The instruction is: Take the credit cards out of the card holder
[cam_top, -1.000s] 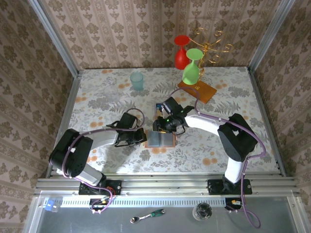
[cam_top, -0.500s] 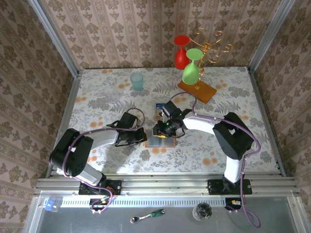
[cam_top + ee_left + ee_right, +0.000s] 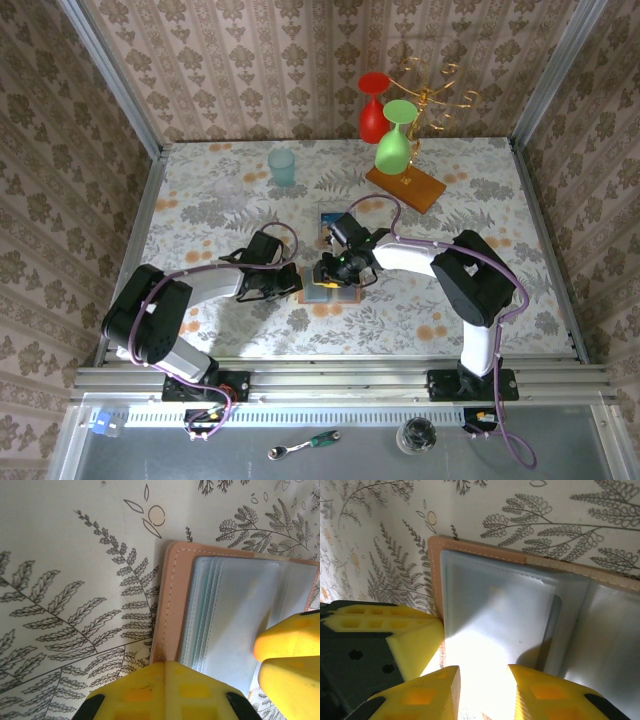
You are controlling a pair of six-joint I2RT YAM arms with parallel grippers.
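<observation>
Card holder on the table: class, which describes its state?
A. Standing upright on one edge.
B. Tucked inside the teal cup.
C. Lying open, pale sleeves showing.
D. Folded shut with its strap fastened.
C: the card holder lies spread open on the table, its tan leather border framing the pale, clear sleeves inside.
</observation>
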